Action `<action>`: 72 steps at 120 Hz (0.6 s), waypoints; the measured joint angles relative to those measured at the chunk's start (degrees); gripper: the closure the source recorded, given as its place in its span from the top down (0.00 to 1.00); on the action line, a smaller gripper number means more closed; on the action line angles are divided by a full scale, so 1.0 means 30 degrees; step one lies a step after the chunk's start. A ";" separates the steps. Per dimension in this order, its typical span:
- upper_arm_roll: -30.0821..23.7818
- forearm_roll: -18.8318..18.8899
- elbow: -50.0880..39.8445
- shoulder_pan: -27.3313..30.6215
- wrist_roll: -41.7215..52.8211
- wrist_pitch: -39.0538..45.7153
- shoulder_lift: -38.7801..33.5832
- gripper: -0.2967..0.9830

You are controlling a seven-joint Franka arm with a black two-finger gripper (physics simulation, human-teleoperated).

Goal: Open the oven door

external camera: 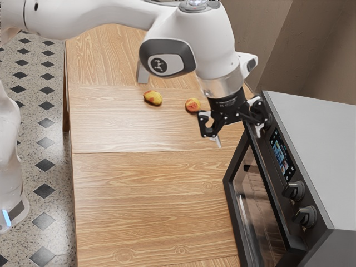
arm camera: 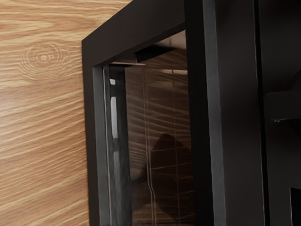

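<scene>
The black gripper (external camera: 238,137) stands open in the exterior view, its fingers wide apart. It is at the far end of the oven, beside the control panel and over the far end of the door. The oven door (external camera: 230,192) leans out from the oven front over the table, tilted down and open; its exact angle I cannot tell. A bar like a handle (external camera: 245,214) shows through its glass. In the wrist view the door (arm camera: 88,122) has a dark frame around brown glass, with the bar (arm camera: 120,155) along its outer side.
The grey-topped oven (external camera: 320,144) stands at the exterior view's right, with a display (external camera: 282,157) and two knobs (external camera: 296,191). Two yellow-red fruits (external camera: 153,98) lie on the wooden table (external camera: 128,194), near a small grey block (external camera: 142,73).
</scene>
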 joint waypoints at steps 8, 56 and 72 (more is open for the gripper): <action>-0.0002 0.0008 0.0161 -0.0008 0.0080 0.0030 0.0139 0.77; 0.0021 0.0027 0.0550 0.0001 0.0413 0.0130 0.0629 0.77; 0.0030 0.0004 0.0535 0.0015 0.0481 0.0163 0.0688 0.77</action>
